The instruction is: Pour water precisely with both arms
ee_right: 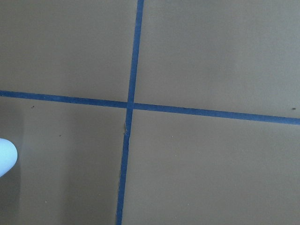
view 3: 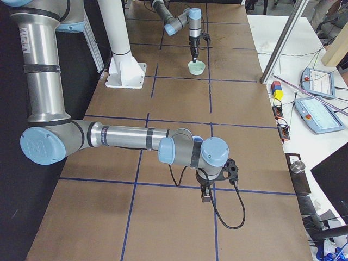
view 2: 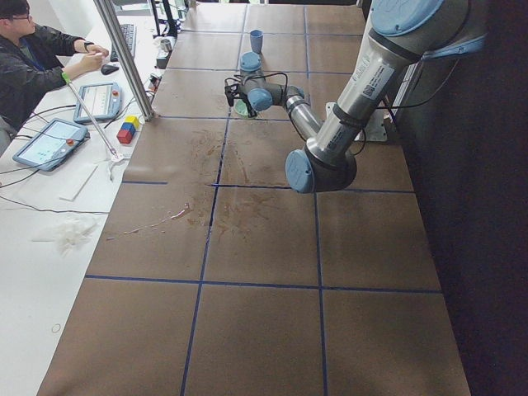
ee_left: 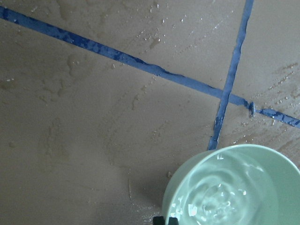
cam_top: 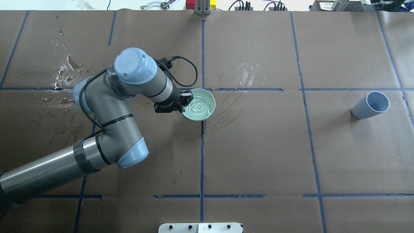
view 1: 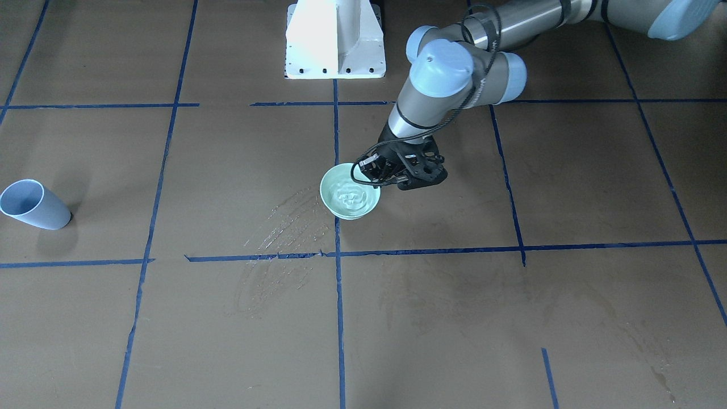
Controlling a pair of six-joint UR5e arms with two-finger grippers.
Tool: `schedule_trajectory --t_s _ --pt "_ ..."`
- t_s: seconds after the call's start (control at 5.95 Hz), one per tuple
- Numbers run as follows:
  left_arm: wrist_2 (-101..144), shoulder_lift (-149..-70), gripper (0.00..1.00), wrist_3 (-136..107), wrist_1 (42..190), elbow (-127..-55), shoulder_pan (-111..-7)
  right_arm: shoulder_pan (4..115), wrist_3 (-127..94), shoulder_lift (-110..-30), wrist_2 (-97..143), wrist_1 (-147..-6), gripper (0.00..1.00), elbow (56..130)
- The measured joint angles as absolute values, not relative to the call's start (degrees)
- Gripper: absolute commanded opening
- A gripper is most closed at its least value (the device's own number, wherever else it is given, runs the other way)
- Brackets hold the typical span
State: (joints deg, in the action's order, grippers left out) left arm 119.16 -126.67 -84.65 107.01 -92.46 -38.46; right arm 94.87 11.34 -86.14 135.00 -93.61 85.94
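Observation:
A pale green bowl (cam_top: 207,98) is held up near the table's middle, with water (cam_top: 198,109) rippling in it. My left gripper (cam_top: 185,103) is shut on the bowl's rim on the robot's left side. It also shows in the front view (view 1: 379,173). The left wrist view shows the bowl (ee_left: 262,161), the water (ee_left: 220,201) and a black fingertip (ee_left: 166,219) at its rim. A pale blue cup (cam_top: 370,105) stands empty at the far right. My right gripper (view 3: 206,193) shows only in the right side view, low over bare paper; I cannot tell if it is open or shut.
Wet streaks (cam_top: 236,84) lie on the brown paper beside the bowl, and a spill patch (cam_top: 66,74) lies at the far left. The white pedestal (view 1: 335,40) stands at the robot's side. An operator (view 2: 33,66) with tablets sits along the far side.

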Motion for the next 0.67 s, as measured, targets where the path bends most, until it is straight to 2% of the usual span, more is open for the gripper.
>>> schedule_trajectory --t_s 0.67 --pt "128.92 -108.04 0.0 -61.06 107.64 -101.82 -52.2 94.88 11.27 -86.7 135.0 -93.6 1.0 86.75"
